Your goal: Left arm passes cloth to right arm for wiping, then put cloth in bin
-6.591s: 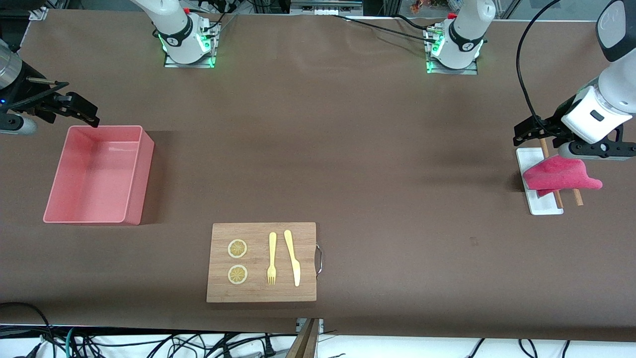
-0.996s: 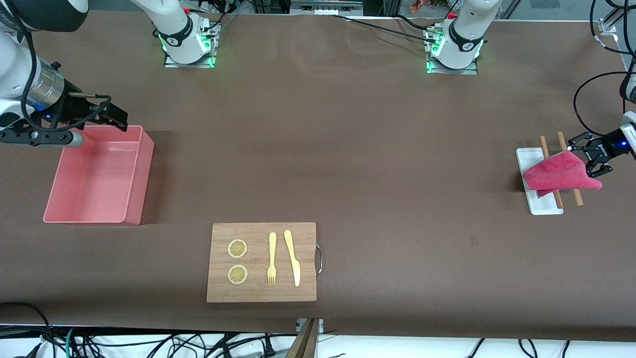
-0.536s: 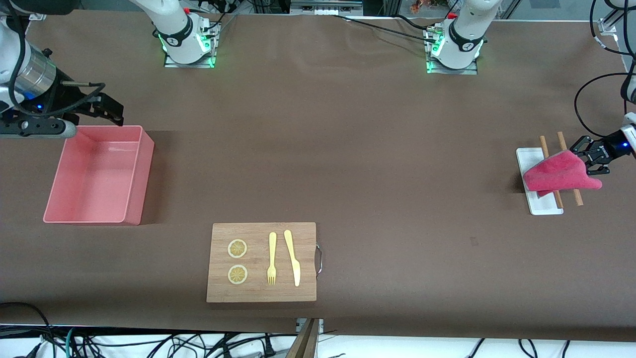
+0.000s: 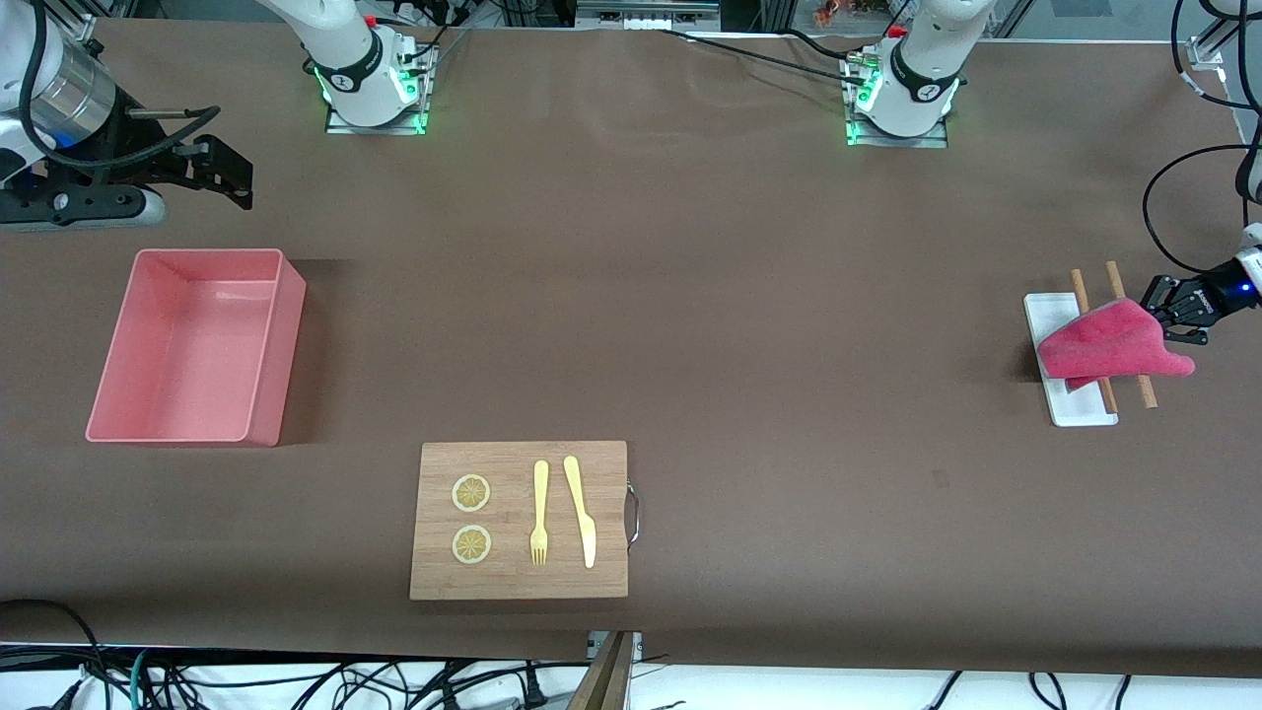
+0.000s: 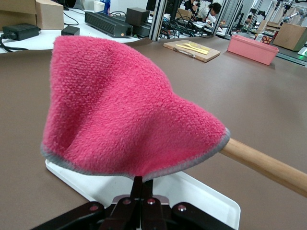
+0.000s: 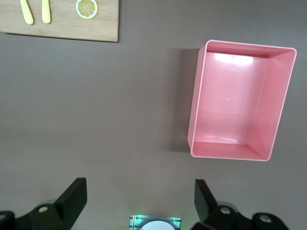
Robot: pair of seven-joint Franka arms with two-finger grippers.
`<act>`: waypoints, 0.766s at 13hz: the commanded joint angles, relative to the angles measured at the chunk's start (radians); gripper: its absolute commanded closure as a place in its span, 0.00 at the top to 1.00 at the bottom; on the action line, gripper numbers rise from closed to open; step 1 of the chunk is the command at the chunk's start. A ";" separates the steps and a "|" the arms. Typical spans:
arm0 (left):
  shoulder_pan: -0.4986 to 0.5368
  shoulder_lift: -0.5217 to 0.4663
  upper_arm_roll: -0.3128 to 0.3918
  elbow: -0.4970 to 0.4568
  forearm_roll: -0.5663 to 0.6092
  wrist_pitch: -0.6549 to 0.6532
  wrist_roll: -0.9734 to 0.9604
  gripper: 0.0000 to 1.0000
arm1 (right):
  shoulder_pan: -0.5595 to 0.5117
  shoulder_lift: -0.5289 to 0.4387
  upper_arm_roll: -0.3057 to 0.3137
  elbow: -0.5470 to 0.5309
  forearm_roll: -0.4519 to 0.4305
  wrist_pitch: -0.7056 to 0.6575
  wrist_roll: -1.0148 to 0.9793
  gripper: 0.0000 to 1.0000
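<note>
Two arms in frame, first step only: pickup. Left gripper (image 4: 1170, 318) pinched shut on grey hem of the cloth (image 4: 1109, 345), draped over two wooden sticks (image 4: 1131, 325) on white tray (image 4: 1045, 325) at the left arm's end. Right gripper (image 4: 222, 177) fingers spread wide, empty, waiting above table beside the bin (image 4: 266, 380). Next, probably: lift clear of sticks, carry toward middle for handover.

Front view: I looked down high across the bench (image 4: 690, 325) toward both bases.
Left wrist: close on the cloth (image 5: 120, 105).
Right wrist: straight down over the bin (image 6: 240, 100), shared with front.
</note>
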 commanded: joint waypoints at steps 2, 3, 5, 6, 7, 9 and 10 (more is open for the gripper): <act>-0.004 0.006 0.014 0.090 -0.006 -0.010 0.016 0.00 | -0.003 -0.008 0.026 0.050 0.008 -0.079 -0.038 1.00; -0.001 0.003 0.012 0.120 0.040 -0.013 -0.016 0.00 | -0.003 -0.008 0.031 0.052 0.019 -0.093 -0.079 1.00; 0.006 -0.031 0.014 0.177 0.123 -0.022 -0.096 0.00 | -0.002 -0.017 0.031 0.052 0.031 -0.095 -0.126 1.00; 0.006 -0.050 0.017 0.196 0.149 -0.051 -0.123 0.00 | -0.002 -0.020 0.031 0.052 0.055 -0.098 -0.130 1.00; 0.006 -0.075 0.023 0.208 0.171 -0.067 -0.163 0.00 | -0.003 -0.054 0.029 0.052 0.075 -0.098 -0.132 1.00; 0.002 -0.147 0.023 0.210 0.233 -0.068 -0.267 0.00 | -0.003 -0.095 0.029 0.052 0.077 -0.133 -0.132 0.99; -0.004 -0.179 0.018 0.210 0.267 -0.070 -0.328 0.00 | -0.003 -0.098 0.023 0.052 0.078 -0.139 -0.134 1.00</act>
